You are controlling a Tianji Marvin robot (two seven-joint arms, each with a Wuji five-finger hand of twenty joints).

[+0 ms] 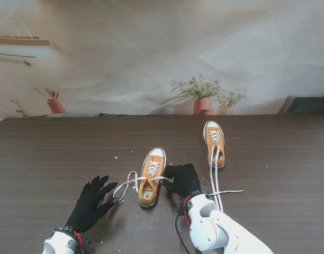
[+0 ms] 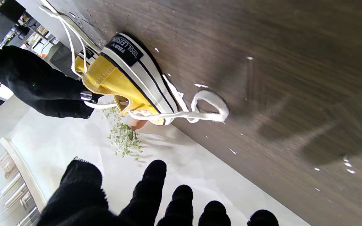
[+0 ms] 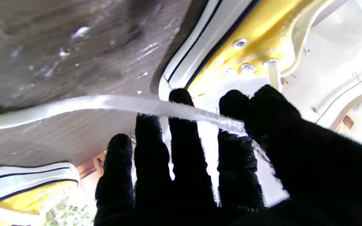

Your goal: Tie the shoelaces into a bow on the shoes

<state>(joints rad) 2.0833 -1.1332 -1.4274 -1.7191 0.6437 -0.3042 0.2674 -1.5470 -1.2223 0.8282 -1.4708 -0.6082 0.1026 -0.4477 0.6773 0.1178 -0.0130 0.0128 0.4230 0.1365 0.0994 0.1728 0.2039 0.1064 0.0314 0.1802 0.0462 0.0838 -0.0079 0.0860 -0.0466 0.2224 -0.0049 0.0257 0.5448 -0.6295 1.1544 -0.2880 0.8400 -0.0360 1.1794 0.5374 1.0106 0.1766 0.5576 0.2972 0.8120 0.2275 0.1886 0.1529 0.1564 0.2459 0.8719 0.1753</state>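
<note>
No bow yet: right hand pinches the near shoe's lace; left hand, at eight o'clock, is spread empty.

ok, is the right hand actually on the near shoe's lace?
Touching. The right wrist view shows the lace lying across the right hand's fingers, pinched under the thumb beside the near shoe.

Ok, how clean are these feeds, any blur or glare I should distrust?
Stand view: sharp and evenly lit, the near shoe and lace read clearly. Left wrist view: table smeared, backdrop washed out, the lace loop still legible. Right wrist view: too close, the lace across the right hand soft, bright glare behind the fingers.
</note>
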